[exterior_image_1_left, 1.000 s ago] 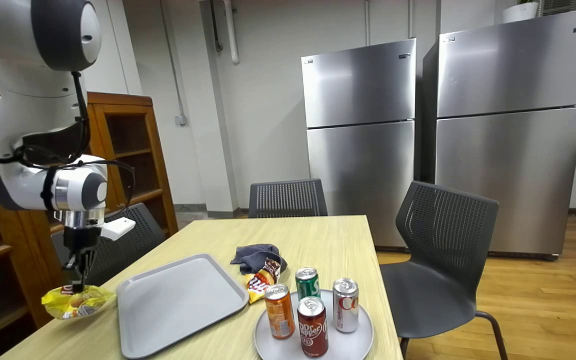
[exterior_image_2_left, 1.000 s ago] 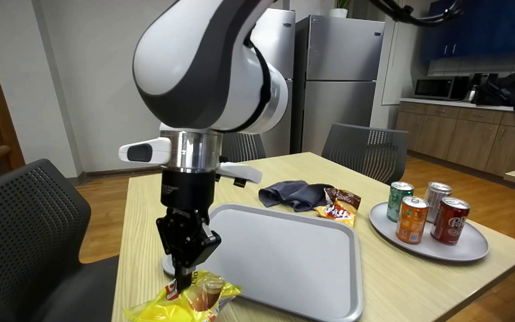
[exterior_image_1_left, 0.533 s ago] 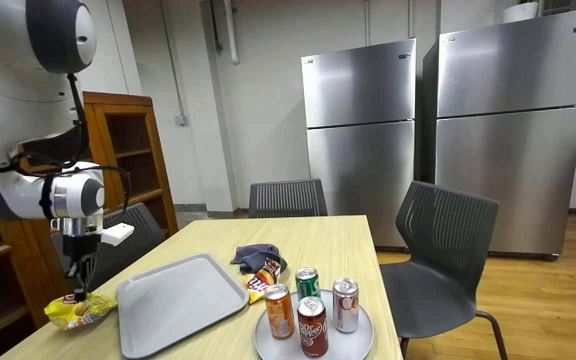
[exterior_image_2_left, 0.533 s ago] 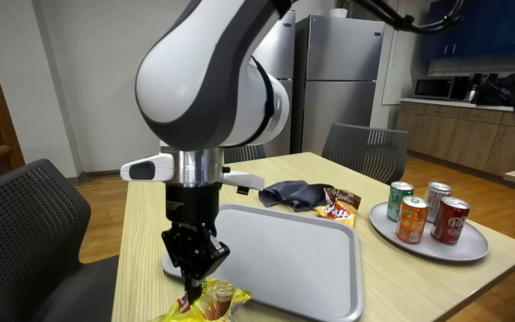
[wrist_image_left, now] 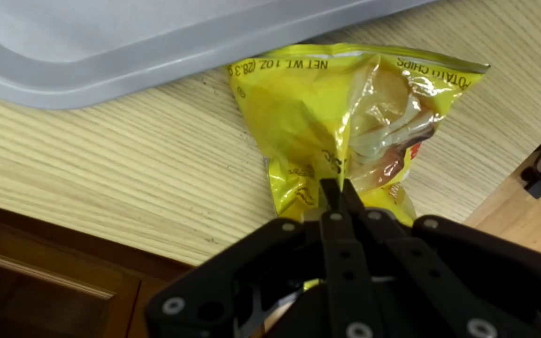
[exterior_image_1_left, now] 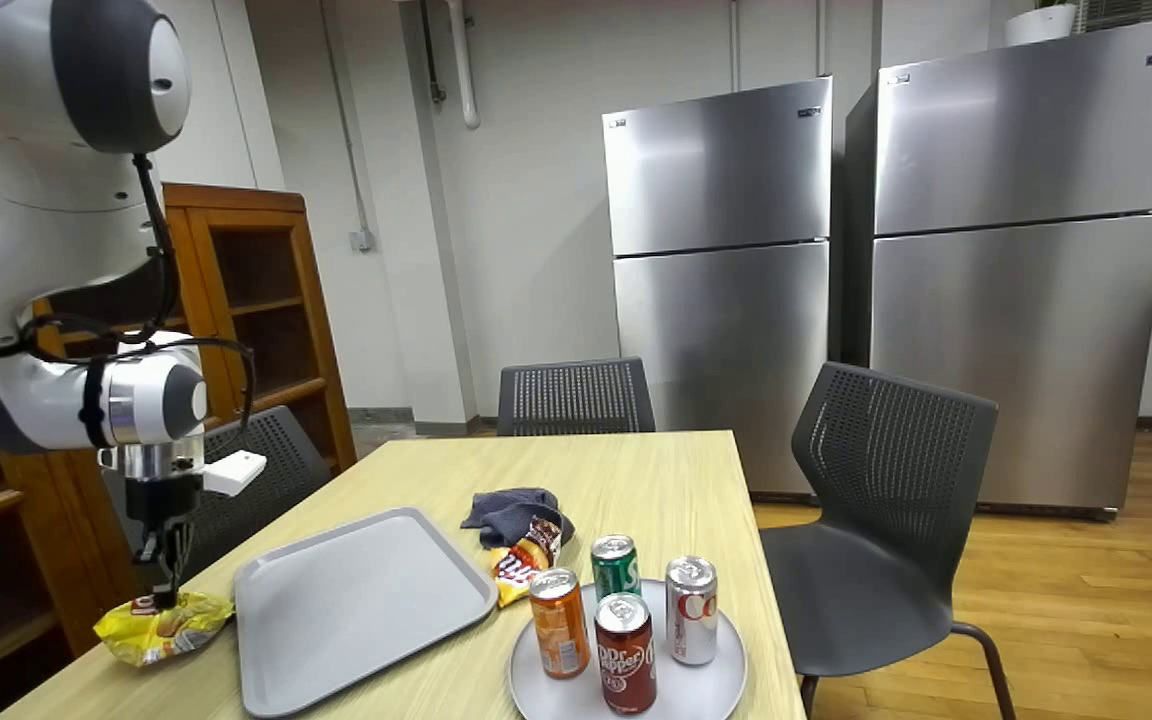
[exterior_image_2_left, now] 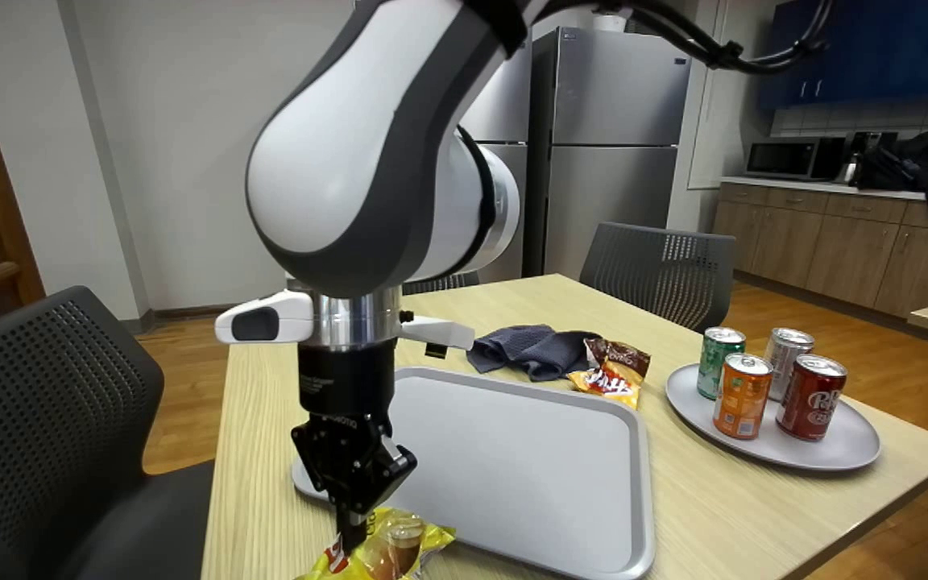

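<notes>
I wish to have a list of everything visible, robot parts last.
Wooden table: one, pale, foreground
Rectangular tray: one, grey, on table
Plastic chip bag: one, yellow, beside tray
Crumpled cloth: one, dark blue, on table
Shiny snack bag: one, orange and brown, by cloth
Round plate: one, grey, on table
Metal drink cans: four; green, orange, dark red, silver; on plate
Perforated chairs: three, dark grey, around table
Metallic refrigerators: two, silver, background
Plant pot: one, white, atop refrigerator
Wooden cabinet: one, brown, background
Kitchen counter: one, brown, background
Microwave: one, dark, on counter
Wall cupboards: count unclear, blue, above counter
Robot arm: one, white and grey, at table
Gripper: one, black, closed on chip bag
</notes>
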You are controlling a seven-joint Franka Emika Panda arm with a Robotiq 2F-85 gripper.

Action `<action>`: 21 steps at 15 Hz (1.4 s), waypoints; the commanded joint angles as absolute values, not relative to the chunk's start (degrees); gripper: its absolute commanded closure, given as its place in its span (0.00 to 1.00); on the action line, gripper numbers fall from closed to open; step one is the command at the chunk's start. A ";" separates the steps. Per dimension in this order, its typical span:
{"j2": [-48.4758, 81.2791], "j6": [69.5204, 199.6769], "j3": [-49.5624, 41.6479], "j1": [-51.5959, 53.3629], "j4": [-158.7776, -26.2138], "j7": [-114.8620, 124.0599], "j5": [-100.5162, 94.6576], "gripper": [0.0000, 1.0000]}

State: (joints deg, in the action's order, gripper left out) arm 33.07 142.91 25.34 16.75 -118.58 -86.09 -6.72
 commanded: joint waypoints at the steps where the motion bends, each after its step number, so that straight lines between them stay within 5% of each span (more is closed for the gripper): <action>1: 32.32 144.29 24.72 17.55 -119.16 -85.11 -8.04 0.74; 3: 31.76 144.72 24.89 17.07 -119.45 -85.40 -7.81 0.66; 12: 28.60 146.23 21.74 15.81 -119.59 -82.16 -7.37 0.01; 21: 25.49 145.16 15.34 15.85 -121.02 -65.80 -8.63 0.00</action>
